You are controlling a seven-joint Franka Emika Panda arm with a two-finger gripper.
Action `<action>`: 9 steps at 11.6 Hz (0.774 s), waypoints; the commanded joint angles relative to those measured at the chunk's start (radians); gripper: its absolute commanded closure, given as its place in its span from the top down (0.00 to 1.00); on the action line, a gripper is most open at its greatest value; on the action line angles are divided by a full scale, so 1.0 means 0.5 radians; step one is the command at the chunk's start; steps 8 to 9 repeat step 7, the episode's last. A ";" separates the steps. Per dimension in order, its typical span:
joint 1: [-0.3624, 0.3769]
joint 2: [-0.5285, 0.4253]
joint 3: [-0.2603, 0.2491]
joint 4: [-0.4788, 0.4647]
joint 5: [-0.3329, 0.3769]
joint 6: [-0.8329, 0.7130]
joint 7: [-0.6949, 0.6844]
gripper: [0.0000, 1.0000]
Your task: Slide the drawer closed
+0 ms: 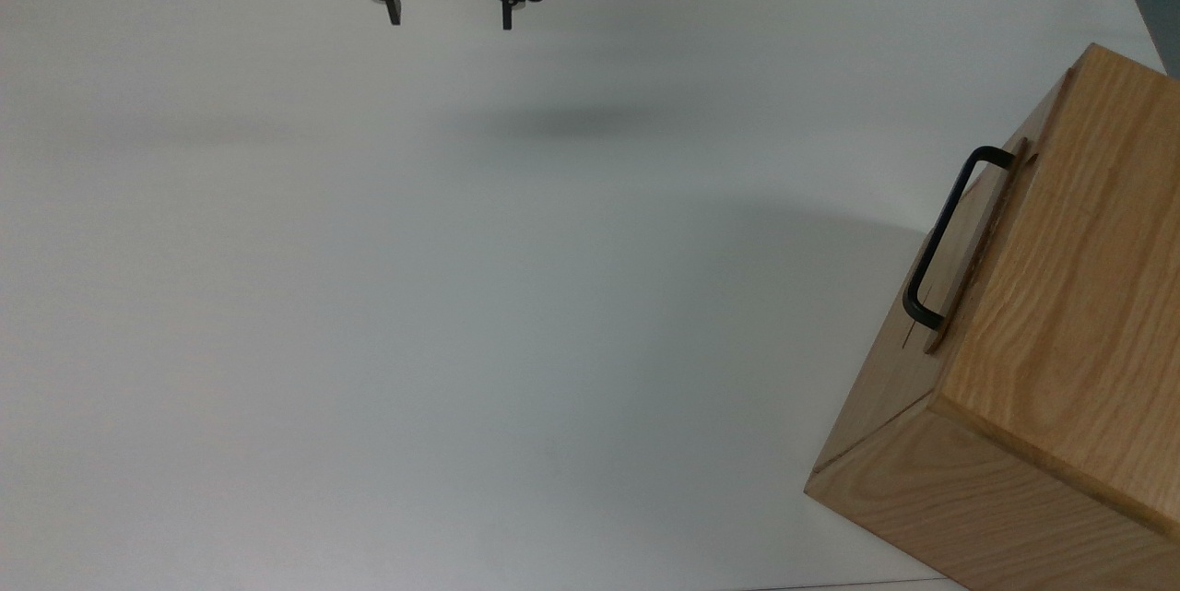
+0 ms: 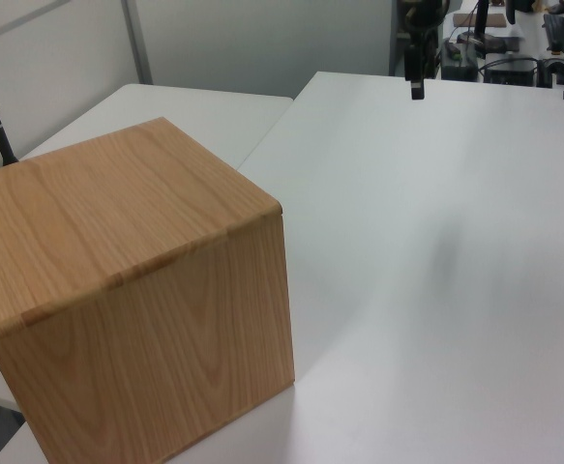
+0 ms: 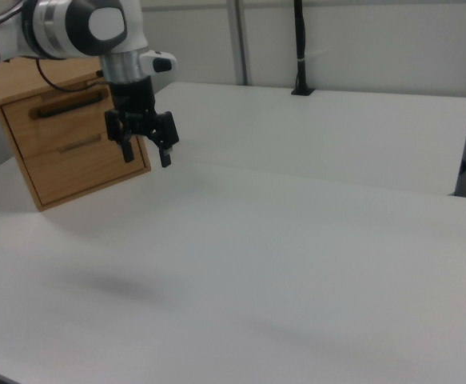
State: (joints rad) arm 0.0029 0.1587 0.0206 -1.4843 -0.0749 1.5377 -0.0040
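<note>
I see the gripper (image 1: 451,20) at the far edge of the white table (image 1: 461,296) in the top view, left of centre, hanging above the surface with its two black fingers (image 1: 395,12) spread wide and nothing between them. Its soft shadow lies on the table just nearer and to the top view's right. In the right view the gripper (image 3: 145,156) points down, well above the tabletop, below the arm's white and silver wrist (image 3: 81,28).

Moving right in the top view, bare table stretches between the gripper and the oak-grain cabinet (image 1: 1060,342), which stands at the right edge, turned at an angle. The drawer (image 1: 979,241) sits in the cabinet's front face, its panel looking nearly flush with the box, and its black bar handle (image 1: 940,241) sticks out toward the top view's left. The gripper is well apart from it.

In the left view the cabinet (image 2: 136,309) fills the near left, and I see its plain top and sides
</note>
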 commanded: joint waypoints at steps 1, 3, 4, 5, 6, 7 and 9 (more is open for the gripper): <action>-0.030 -0.038 -0.001 -0.016 -0.004 0.091 0.051 1.00; -0.036 -0.056 -0.004 -0.010 -0.007 0.094 0.066 1.00; -0.046 -0.069 -0.004 -0.010 -0.010 0.091 0.066 1.00; -0.061 -0.075 -0.004 0.020 -0.013 0.082 0.066 1.00; -0.061 -0.078 -0.004 0.029 -0.013 0.082 0.066 1.00; -0.064 -0.078 -0.004 0.030 -0.016 0.088 0.066 1.00; -0.064 -0.078 -0.004 0.030 -0.016 0.088 0.066 1.00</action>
